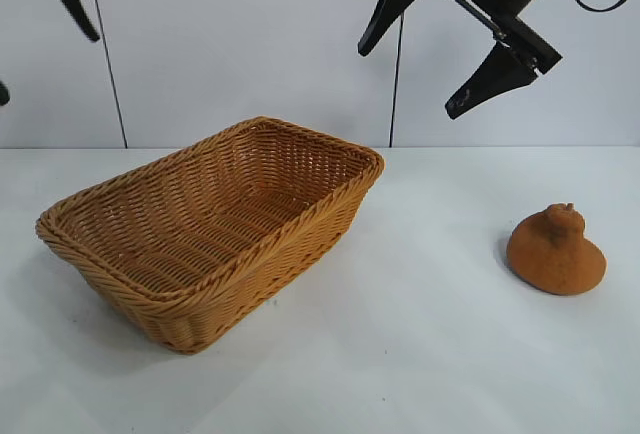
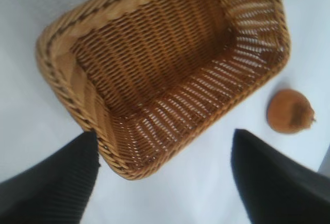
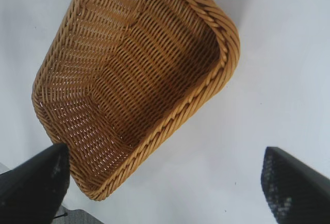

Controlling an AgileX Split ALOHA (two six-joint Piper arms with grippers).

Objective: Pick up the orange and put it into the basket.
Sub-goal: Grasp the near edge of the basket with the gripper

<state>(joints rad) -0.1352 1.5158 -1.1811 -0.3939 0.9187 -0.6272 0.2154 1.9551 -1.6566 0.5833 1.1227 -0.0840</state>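
Orange sitting on white table, well right of wicker basket. Right gripper hanging above, fingers spread, holding nothing. Left gripper likewise spread, high at the exterior view's upper left.

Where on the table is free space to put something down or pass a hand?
Bare table lies between the basket and the orange, along the whole front edge, and behind the orange up to the wall. The basket's inside is empty too. Only the basket's own footprint, at the left, is crowded.
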